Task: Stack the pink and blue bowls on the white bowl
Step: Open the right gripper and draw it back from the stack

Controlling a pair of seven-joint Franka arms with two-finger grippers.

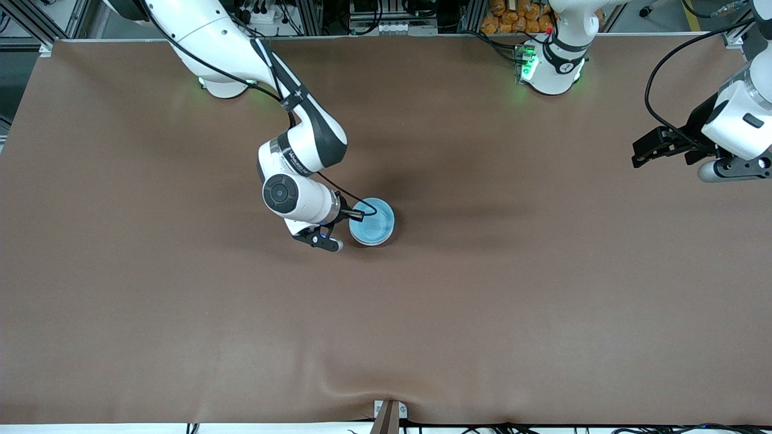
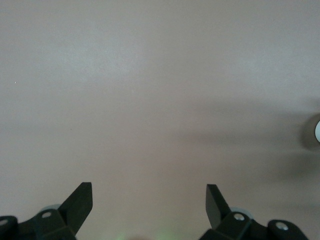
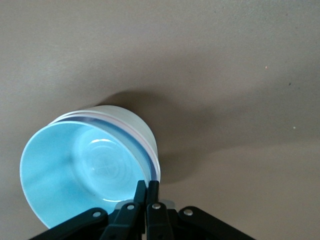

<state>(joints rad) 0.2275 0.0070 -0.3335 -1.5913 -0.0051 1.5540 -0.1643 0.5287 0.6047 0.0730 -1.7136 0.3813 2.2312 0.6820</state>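
The light blue bowl (image 1: 372,222) sits nested in a stack near the middle of the table. In the right wrist view the blue bowl (image 3: 85,170) lies inside a thin pale pink rim (image 3: 150,150), which lies inside the white bowl (image 3: 131,120). My right gripper (image 1: 351,214) is shut on the stack's rim at the side toward the right arm's end, one finger inside the blue bowl and one outside (image 3: 148,186). My left gripper (image 1: 640,154) waits open and empty over the left arm's end of the table (image 2: 148,192).
The brown table cover (image 1: 482,301) is bare around the stack. A small bracket (image 1: 389,416) sits at the table edge nearest the front camera. The edge of the bowl stack (image 2: 317,131) shows in the left wrist view.
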